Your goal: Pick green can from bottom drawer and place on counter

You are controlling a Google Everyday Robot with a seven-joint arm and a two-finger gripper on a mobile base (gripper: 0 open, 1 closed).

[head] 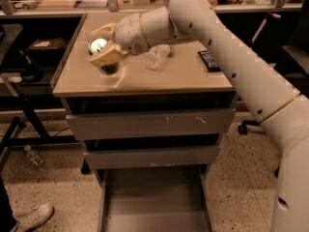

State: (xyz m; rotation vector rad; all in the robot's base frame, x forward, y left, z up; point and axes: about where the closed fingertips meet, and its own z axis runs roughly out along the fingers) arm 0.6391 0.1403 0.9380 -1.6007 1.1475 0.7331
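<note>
Claw clamped around the green can — silver top tilted toward the camera — over the left part of the beige surface. Whether the can touches it cannot be told. Below, the bottom drawer stands pulled open; a clear bottle lies beside the wrist.

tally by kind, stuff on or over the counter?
green can: 1, held in the gripper over the left side of the counter
clear plastic bottle: 1
dark packet: 1
white bowl: 1, behind the gripper
Total: 4
</note>
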